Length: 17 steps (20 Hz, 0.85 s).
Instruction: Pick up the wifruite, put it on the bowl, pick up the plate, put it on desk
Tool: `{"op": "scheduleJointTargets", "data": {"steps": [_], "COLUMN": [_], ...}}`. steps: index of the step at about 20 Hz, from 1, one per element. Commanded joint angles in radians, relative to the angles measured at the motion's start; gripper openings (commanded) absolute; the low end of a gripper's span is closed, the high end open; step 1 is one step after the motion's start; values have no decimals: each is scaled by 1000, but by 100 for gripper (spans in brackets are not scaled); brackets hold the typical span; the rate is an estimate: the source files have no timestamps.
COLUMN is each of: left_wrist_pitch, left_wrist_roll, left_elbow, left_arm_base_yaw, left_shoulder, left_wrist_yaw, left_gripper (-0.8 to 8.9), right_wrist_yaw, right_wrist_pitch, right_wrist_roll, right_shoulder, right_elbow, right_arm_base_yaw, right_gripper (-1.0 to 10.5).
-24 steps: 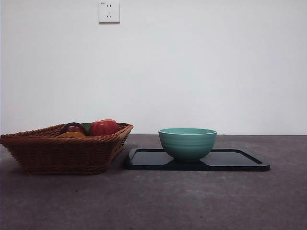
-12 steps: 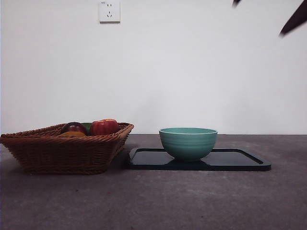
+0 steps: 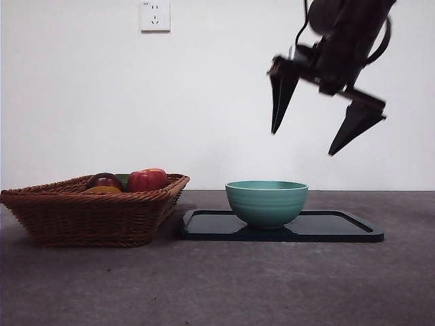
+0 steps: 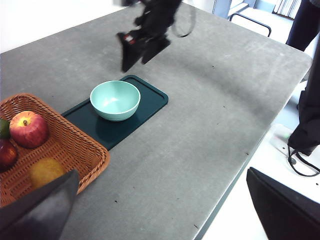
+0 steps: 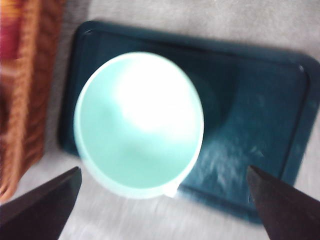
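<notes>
The wifruite (image 4: 45,171), dull orange-yellow, lies in the wicker basket (image 4: 75,145); in the front view only a sliver of the wifruite (image 3: 102,191) shows over the basket rim. The teal bowl (image 3: 266,202) (image 4: 115,99) (image 5: 137,125) stands empty on the plate (image 3: 340,227) (image 4: 150,100) (image 5: 260,125), a dark flat rectangular tray on the grey desk (image 3: 217,285). My right gripper (image 3: 304,142) (image 4: 134,62) (image 5: 162,172) hangs open in the air above the bowl, touching nothing. My left gripper (image 4: 162,175) is open, high over the desk's near side, away from everything.
The basket (image 3: 88,214) sits left of the plate and also holds a red apple (image 3: 147,180) (image 4: 28,128) and a dark maroon fruit (image 3: 104,180) (image 4: 6,152). The desk's edge (image 4: 240,175) runs close to the left gripper. Bare desk lies in front of the plate.
The right arm has come in from the upper right corner and dropped to just above the bowl, jaws spread. Bowl, plate and basket have not moved.
</notes>
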Motion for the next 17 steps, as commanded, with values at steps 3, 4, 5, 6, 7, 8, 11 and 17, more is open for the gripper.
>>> {"op": "scheduleJointTargets", "data": {"steps": [3, 4, 5, 6, 7, 8, 11, 17], "left_wrist_pitch": [16, 16, 16, 16, 16, 16, 17, 17], "left_wrist_roll": [-2, -2, -2, 0, 5, 5, 6, 6], "left_elbow": [11, 11, 11, 11, 11, 11, 11, 11], "left_arm_base_yaw": [-6, -6, -6, -6, -6, -6, -6, -6], "left_shoulder": [6, 6, 6, 6, 6, 6, 6, 6], "left_wrist_yaw": [-1, -1, -1, -1, -1, -1, -1, -1], "left_gripper": [652, 652, 652, 652, 652, 652, 652, 652], "right_wrist_yaw": [31, 47, 56, 59, 67, 72, 72, 71], "right_wrist_pitch": [7, 6, 6, 6, 6, 8, 12, 30], "right_wrist_roll": [-18, -18, -18, -18, -14, -14, -13, 2], "right_shoulder": [136, 159, 180, 200, 217, 231, 259, 262], "right_elbow": [64, 65, 65, 65, 64, 64, 64, 65], "right_arm_base_yaw": [5, 5, 5, 5, 5, 7, 9, 11], "right_gripper": [560, 556, 550, 543, 542, 533, 388, 55]}}
